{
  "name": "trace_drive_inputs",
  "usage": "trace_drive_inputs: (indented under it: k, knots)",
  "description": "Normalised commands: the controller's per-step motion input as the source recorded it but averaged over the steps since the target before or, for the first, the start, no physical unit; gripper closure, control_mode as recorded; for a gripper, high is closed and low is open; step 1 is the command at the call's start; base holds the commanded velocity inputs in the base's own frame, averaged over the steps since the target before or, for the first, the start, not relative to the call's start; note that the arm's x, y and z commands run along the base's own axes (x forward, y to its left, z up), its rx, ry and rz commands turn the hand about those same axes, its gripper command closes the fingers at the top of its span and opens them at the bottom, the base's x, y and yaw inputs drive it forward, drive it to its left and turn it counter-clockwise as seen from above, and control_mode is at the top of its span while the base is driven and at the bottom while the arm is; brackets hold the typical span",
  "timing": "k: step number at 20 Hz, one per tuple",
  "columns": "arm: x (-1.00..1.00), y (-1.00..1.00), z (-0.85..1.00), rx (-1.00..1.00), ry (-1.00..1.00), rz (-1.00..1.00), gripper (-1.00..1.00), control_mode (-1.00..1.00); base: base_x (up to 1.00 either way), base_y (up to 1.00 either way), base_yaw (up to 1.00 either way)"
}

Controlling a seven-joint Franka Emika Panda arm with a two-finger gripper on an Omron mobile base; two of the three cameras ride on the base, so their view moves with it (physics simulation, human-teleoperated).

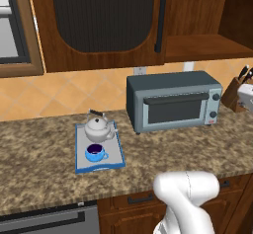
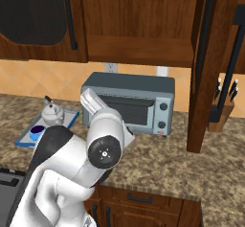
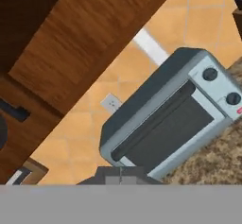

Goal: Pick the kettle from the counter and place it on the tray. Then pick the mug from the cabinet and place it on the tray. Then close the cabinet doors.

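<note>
The white-silver kettle (image 1: 98, 128) and the blue mug (image 1: 95, 152) both stand on the blue-rimmed tray (image 1: 114, 155), which lies on the granite counter (image 1: 39, 169) left of the toaster oven. The right base view has the kettle (image 2: 51, 113), the mug (image 2: 36, 133) and the tray (image 2: 69, 119) at its left. The cabinet's left door (image 1: 99, 20) is closed. Its right door (image 2: 205, 73) stands swung out, leaving the bare shelf (image 2: 139, 49) exposed. My gripper (image 3: 120, 175) is shut on nothing and faces the toaster oven from a distance.
A grey toaster oven (image 1: 173, 101) sits on the counter under the open shelf. A knife block (image 1: 236, 93) stands to its right. A wall outlet (image 3: 111, 103) is on the tiled backsplash. My arm's elbow (image 2: 103, 147) is in front of the counter edge.
</note>
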Motion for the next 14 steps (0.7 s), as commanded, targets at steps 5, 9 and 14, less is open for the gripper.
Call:
trace_drive_inputs:
  k: [5,9,14]
  knots:
    - [-0.09,-0.14,-0.36,0.6,-0.23,-0.07,1.0,-1.0,0.0,0.0,0.0]
    - [0.0,-0.24,-0.13,0.22,-0.06,-0.09,1.0,-1.0,0.0,0.0,0.0]
    - [0.0,-0.25,-0.1,0.26,-0.04,-0.03,1.0,-1.0,0.0,0.0,0.0]
